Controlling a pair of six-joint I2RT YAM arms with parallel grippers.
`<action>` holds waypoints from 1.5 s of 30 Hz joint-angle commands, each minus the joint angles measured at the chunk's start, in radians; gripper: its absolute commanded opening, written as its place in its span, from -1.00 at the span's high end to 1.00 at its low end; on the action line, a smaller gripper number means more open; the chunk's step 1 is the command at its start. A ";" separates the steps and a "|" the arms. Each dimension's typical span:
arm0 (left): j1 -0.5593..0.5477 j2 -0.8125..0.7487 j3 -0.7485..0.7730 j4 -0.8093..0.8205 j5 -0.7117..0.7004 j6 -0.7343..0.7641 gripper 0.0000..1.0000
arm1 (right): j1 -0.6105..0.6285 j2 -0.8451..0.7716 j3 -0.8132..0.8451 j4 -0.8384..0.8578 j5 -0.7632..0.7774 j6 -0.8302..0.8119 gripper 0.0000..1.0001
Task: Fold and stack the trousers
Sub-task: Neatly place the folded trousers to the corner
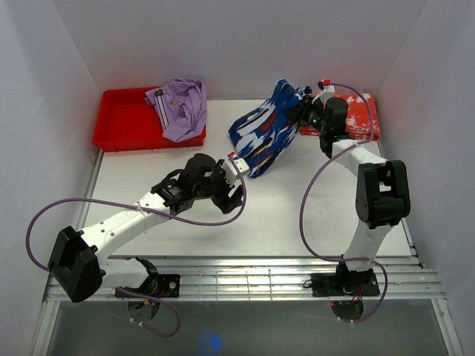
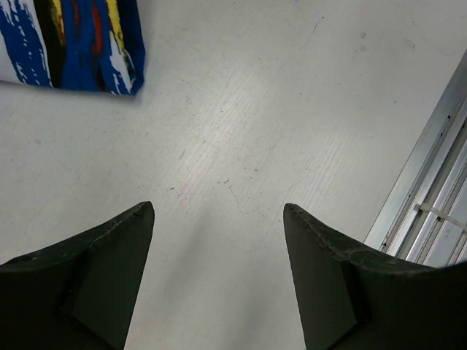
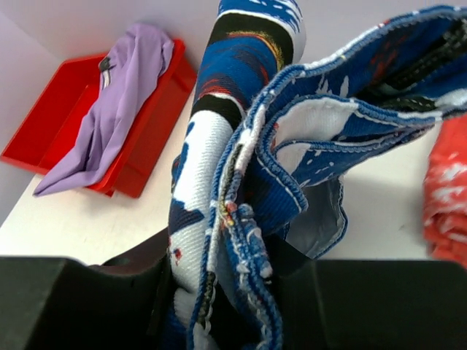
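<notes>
The trousers (image 1: 263, 132), in a blue, white and black streaked print with red and yellow patches, lie folded and slanted at the back middle of the table. Their right end is lifted. My right gripper (image 1: 308, 110) is shut on that bunched end, and the fabric (image 3: 233, 211) sits pinched between the jaws in the right wrist view. My left gripper (image 1: 236, 199) is open and empty just in front of the trousers' near corner (image 2: 80, 44), over bare table.
A red tray (image 1: 122, 122) at the back left holds a lilac garment (image 1: 182, 107), which hangs over its right edge. An orange-red garment with white splotches (image 1: 360, 115) lies at the back right. Metal rails (image 1: 245, 282) run along the near edge.
</notes>
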 commanded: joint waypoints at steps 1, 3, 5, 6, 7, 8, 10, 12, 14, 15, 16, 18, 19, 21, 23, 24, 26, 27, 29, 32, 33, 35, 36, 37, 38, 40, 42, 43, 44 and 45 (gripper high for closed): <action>-0.002 -0.061 -0.012 -0.002 -0.005 0.013 -0.64 | -0.015 0.023 0.132 0.124 0.018 -0.039 0.85; 0.000 -0.071 -0.023 0.003 -0.006 0.020 -0.64 | -0.021 0.050 0.180 0.155 0.024 -0.044 0.84; 0.000 -0.088 -0.031 0.010 -0.008 0.023 -0.64 | -0.026 0.078 0.207 0.185 0.032 -0.049 0.85; 0.000 -0.091 -0.037 0.006 -0.006 0.022 -0.65 | -0.032 0.086 0.236 0.214 0.038 -0.053 0.85; 0.000 -0.093 -0.040 0.006 -0.008 0.022 -0.65 | -0.035 0.096 0.253 0.227 0.038 -0.055 0.84; 0.000 -0.094 -0.043 0.001 -0.008 0.020 -0.65 | -0.038 0.118 0.272 0.234 0.038 -0.058 0.85; -0.002 -0.104 -0.055 0.001 -0.011 0.022 -0.65 | -0.047 0.138 0.331 0.247 0.034 -0.062 0.85; 0.000 -0.110 -0.063 0.000 -0.014 0.020 -0.65 | -0.055 0.167 0.375 0.250 0.040 -0.067 0.85; -0.002 -0.110 -0.066 -0.006 -0.018 0.022 -0.67 | -0.059 0.191 0.428 0.256 0.041 -0.096 0.85; 0.000 -0.111 -0.064 -0.006 -0.018 0.022 -0.67 | -0.063 0.198 0.444 0.262 0.050 -0.108 0.85; 0.000 -0.111 -0.064 -0.011 -0.018 0.020 -0.78 | -0.064 0.204 0.459 0.264 0.053 -0.121 0.84; -0.002 -0.111 -0.064 -0.013 -0.017 0.022 -0.87 | -0.075 0.231 0.517 0.265 0.053 -0.118 0.85; 0.000 -0.114 -0.064 -0.016 -0.017 0.019 -0.89 | -0.078 0.239 0.536 0.262 0.055 -0.118 0.85; -0.002 -0.116 -0.070 -0.016 -0.020 0.020 -0.93 | -0.086 0.261 0.589 0.258 0.054 -0.124 0.85; 0.000 -0.119 -0.074 -0.016 -0.020 0.019 -0.93 | -0.087 0.279 0.623 0.248 0.052 -0.133 0.85; 0.000 -0.121 -0.075 -0.014 -0.018 0.016 -0.94 | -0.092 0.284 0.654 0.241 0.052 -0.134 0.85; 0.000 -0.122 -0.075 -0.014 -0.017 0.014 -0.94 | -0.096 0.302 0.688 0.235 0.055 -0.141 0.85; 0.000 -0.122 -0.077 -0.013 -0.017 0.014 -0.95 | -0.099 0.308 0.723 0.225 0.058 -0.145 0.85; 0.001 -0.124 -0.078 -0.013 -0.018 0.019 -0.95 | -0.105 0.326 0.760 0.216 0.061 -0.147 0.85; 0.001 -0.127 -0.080 -0.016 -0.018 0.019 -0.95 | -0.116 0.348 0.829 0.196 0.064 -0.151 0.85; 0.001 -0.128 -0.081 -0.017 -0.018 0.019 -0.95 | -0.121 0.351 0.844 0.190 0.064 -0.154 0.84; 0.001 -0.131 -0.083 -0.019 -0.017 0.019 -0.96 | -0.129 0.356 0.872 0.178 0.057 -0.153 0.85; 0.000 -0.130 -0.083 -0.017 -0.017 0.019 -0.96 | -0.136 0.353 0.873 0.175 0.052 -0.153 0.85; 0.001 -0.130 -0.083 -0.019 -0.017 0.017 -0.96 | -0.144 0.351 0.872 0.173 0.046 -0.153 0.85; 0.001 -0.128 -0.083 -0.017 -0.014 0.019 -0.96 | -0.148 0.345 0.864 0.175 0.040 -0.151 0.85; 0.001 -0.125 -0.083 -0.017 -0.014 0.019 -0.96 | -0.155 0.340 0.853 0.176 0.023 -0.153 0.85; 0.001 -0.124 -0.080 -0.017 -0.008 0.020 -0.96 | -0.200 0.334 0.838 0.181 0.008 -0.151 0.85; 0.001 -0.121 -0.080 -0.016 -0.006 0.020 -0.96 | -0.210 0.331 0.830 0.182 -0.009 -0.151 0.85; 0.001 -0.118 -0.078 -0.017 -0.008 0.020 -0.96 | -0.217 0.325 0.820 0.185 -0.017 -0.153 0.85; 0.001 -0.116 -0.075 -0.017 -0.006 0.023 -0.96 | -0.233 0.319 0.788 0.196 -0.022 -0.153 0.85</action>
